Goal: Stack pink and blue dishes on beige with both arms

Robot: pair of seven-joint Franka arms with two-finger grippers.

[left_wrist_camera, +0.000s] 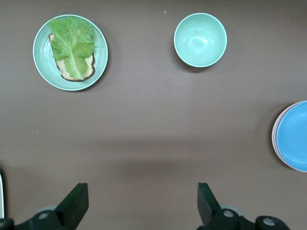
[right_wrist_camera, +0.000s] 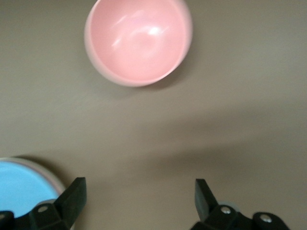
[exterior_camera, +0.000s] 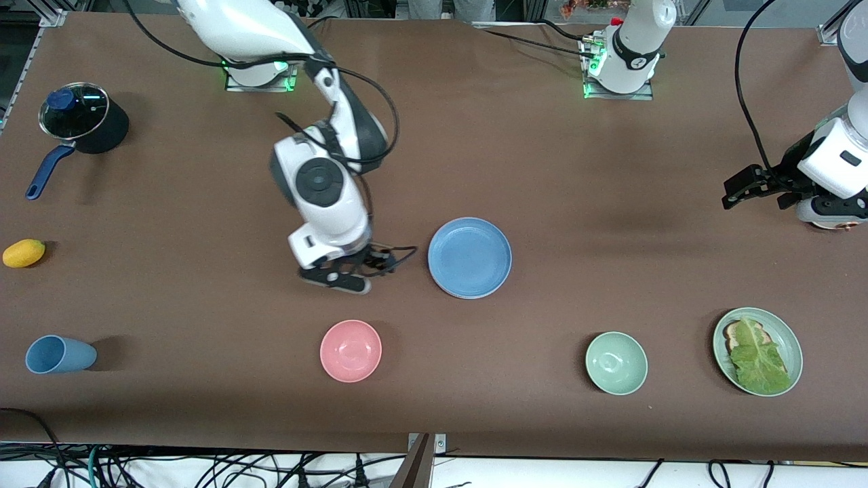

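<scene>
A sky-blue round matte plate [exterior_camera: 469, 257] lies near the middle of the brown table [exterior_camera: 576, 203], topping a stack. In the left wrist view pink and pale rims peek out beneath it, so the stacking looks finished. The right gripper [exterior_camera: 352, 271] hovers just beside the stack, fingers wide and empty. The left gripper [exterior_camera: 753, 186] waits over the table's left-arm end, also wide and empty. A small pink bowl [exterior_camera: 350, 350] sits toward the camera-side edge.

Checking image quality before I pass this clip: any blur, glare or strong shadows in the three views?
Front view: sharp, even light, soft shadows beside the blue cup and pot. Left wrist view: sharp, a broad faint shadow band across the table. Right wrist view: soft and blurred, with a glare spot inside the pink bowl.
</scene>
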